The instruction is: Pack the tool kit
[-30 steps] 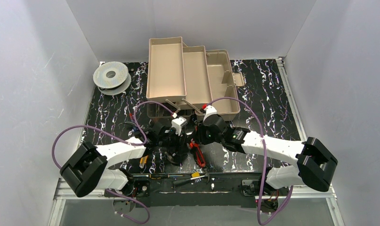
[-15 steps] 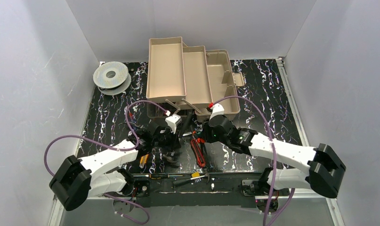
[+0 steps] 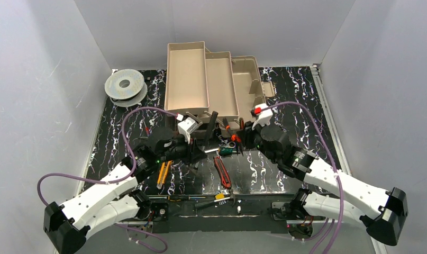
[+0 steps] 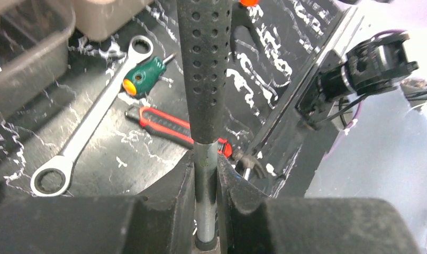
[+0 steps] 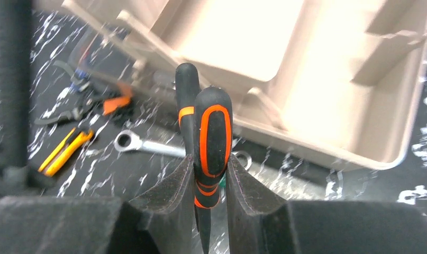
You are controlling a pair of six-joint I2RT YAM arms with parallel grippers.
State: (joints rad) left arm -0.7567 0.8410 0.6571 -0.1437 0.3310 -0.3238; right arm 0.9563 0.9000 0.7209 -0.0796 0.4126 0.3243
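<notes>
The tan toolbox (image 3: 248, 95) stands open at the back with its trays (image 3: 187, 79) folded out to the left. My left gripper (image 3: 200, 150) is shut on the steel shaft of a hammer (image 4: 205, 69). The hammer's black dotted handle points up toward the box front. My right gripper (image 3: 242, 139) is shut on black-and-orange pliers (image 5: 212, 129), just in front of the toolbox (image 5: 317, 79). A wrench (image 4: 89, 129), a stubby green screwdriver (image 4: 145, 79) and a red utility knife (image 4: 166, 123) lie on the mat between the grippers.
A grey spool (image 3: 125, 85) lies at the back left. A yellow-handled tool (image 3: 162, 173) lies left of the red knife (image 3: 222, 172). A screwdriver (image 3: 214, 199) lies along the front edge. More orange-handled pliers (image 5: 97, 103) lie by the box front.
Both grippers have moved up. The left has risen with the hammer tipped upright, and the right has shifted right with the pliers.
</notes>
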